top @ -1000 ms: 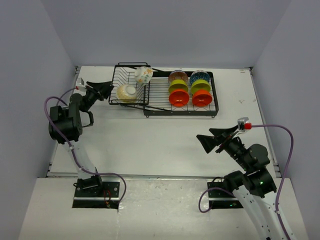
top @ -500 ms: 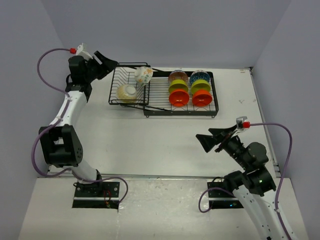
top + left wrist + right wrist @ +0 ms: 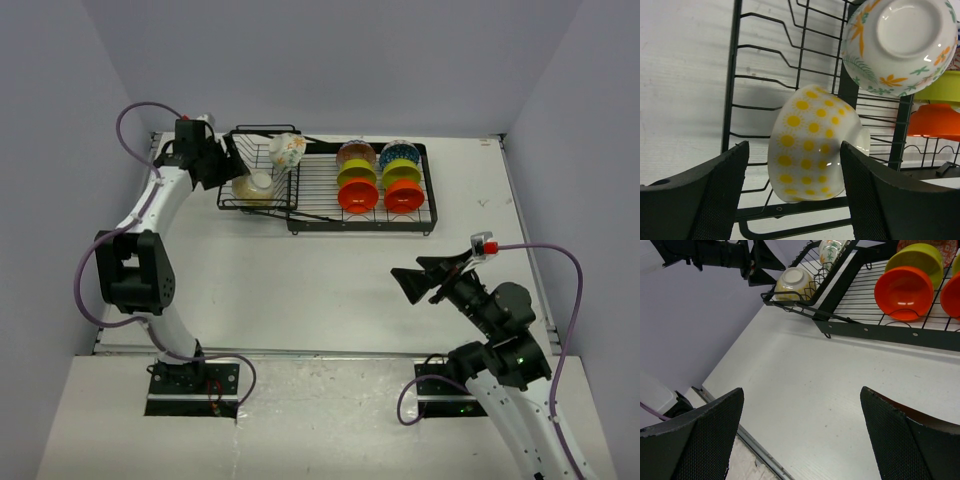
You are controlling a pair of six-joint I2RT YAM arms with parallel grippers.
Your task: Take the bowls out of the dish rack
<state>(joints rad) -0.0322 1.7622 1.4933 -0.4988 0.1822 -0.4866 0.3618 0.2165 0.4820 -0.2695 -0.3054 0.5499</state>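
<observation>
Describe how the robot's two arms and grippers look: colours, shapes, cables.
The left arm and right arm have white links and black joints. A purple cable loops to each wrist, with a red plug on the right. The left gripper and right gripper have black wedge-shaped fingers with mesh-textured pads.

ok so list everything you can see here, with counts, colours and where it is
dish rack: 1, black wire, far side of the table
spotted bowl: 1, white with yellow dots, on its side in the rack's basket
floral bowl: 1, white with orange and green leaves, in the basket behind the spotted one
orange bowls: 2, orange, nearest in the tray's two rows
green bowls: 2, yellow-green, middle of each row
patterned bowls: 2, one reddish, one blue, far end of each row
table: 1, white
left gripper: 1, black, open, either side of the spotted bowl
right gripper: 1, black, open, over bare table
</observation>
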